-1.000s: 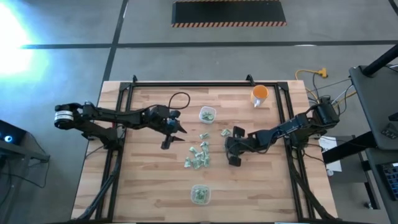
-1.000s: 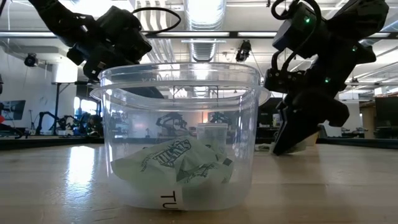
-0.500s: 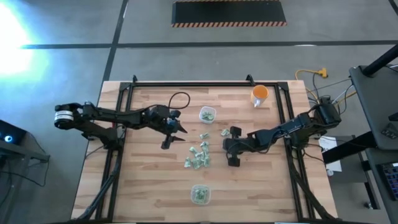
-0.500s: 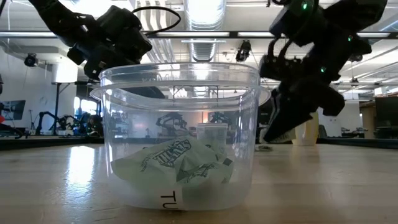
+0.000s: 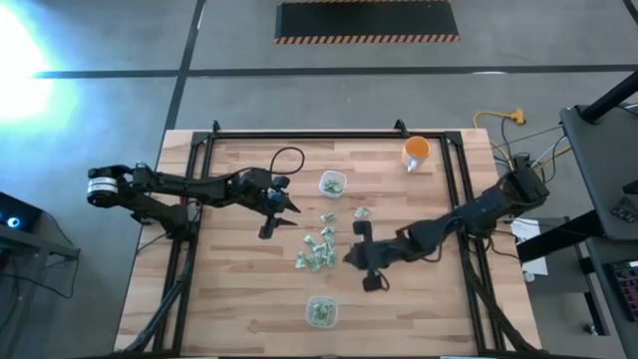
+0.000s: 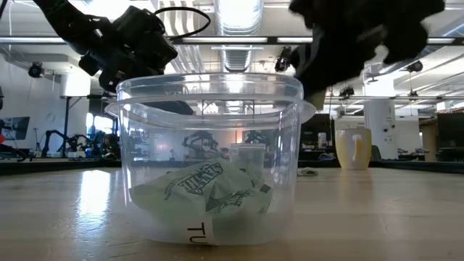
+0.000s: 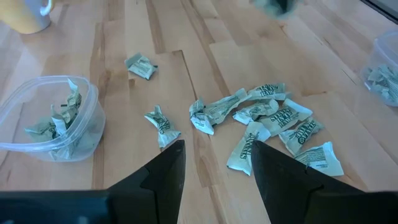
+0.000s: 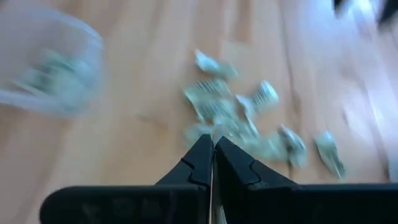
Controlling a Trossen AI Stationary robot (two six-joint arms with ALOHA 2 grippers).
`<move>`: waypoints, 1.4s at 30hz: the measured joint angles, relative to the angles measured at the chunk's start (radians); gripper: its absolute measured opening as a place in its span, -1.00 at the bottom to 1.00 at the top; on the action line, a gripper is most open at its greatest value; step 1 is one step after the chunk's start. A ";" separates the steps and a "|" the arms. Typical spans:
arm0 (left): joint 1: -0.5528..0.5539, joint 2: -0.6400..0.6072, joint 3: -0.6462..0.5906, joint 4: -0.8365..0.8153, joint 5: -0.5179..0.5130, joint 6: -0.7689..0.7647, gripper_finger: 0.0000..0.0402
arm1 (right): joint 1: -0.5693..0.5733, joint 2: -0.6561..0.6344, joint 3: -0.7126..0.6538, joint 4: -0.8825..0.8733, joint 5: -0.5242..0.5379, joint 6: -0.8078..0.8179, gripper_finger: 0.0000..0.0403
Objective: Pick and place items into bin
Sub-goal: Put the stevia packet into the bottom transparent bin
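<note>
Since a second ago, the right gripper has swung away from the spot beside the loose single wrapper and now is raised above the table, just right of the main heap, with its fingers pressed fully together and a bit of pale wrapper visible between them. Meanwhile the left gripper has not moved; it hovers left of the heap with its fingers partly open and empty.

About a dozen small items, pale green-and-white crinkly wrapped pieces, lie clustered at the table's centre, with one stray wrapper near the upper right of the heap. One clear bin stands above the heap and a second clear bin below it; both already hold a few pieces. An orange cup stands apart near the far edge.

These pieces look very light, soft and crushable, with slick wrappers that likely slide on the wooden table. Pinching across the plump middle of a piece at the heap's edge seems safest; the twisted ends may slip free.
</note>
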 joint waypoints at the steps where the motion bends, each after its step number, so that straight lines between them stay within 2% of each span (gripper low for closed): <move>1: 0.000 0.000 0.000 0.000 0.000 0.000 -0.17 | 0.016 0.003 0.013 0.014 -0.001 -0.015 -0.96; 9: 0.000 0.000 -0.001 0.001 0.000 -0.002 -0.17 | 0.115 0.073 0.124 0.074 -0.020 -0.165 -0.96; 22: 0.000 0.000 -0.002 0.000 0.000 -0.005 -0.17 | 0.127 0.310 0.366 0.042 -0.221 -0.294 -0.96; 30: 0.000 0.000 -0.004 0.000 0.000 -0.005 -0.17 | 0.122 0.414 0.507 -0.144 -0.237 -0.242 -0.96; 35: 0.000 0.000 -0.005 -0.001 0.000 -0.005 -0.17 | 0.108 0.434 0.524 -0.151 -0.237 -0.207 -0.94; 42: 0.000 0.000 -0.006 -0.001 0.000 -0.005 -0.17 | 0.105 0.428 0.520 -0.147 -0.237 -0.197 -0.74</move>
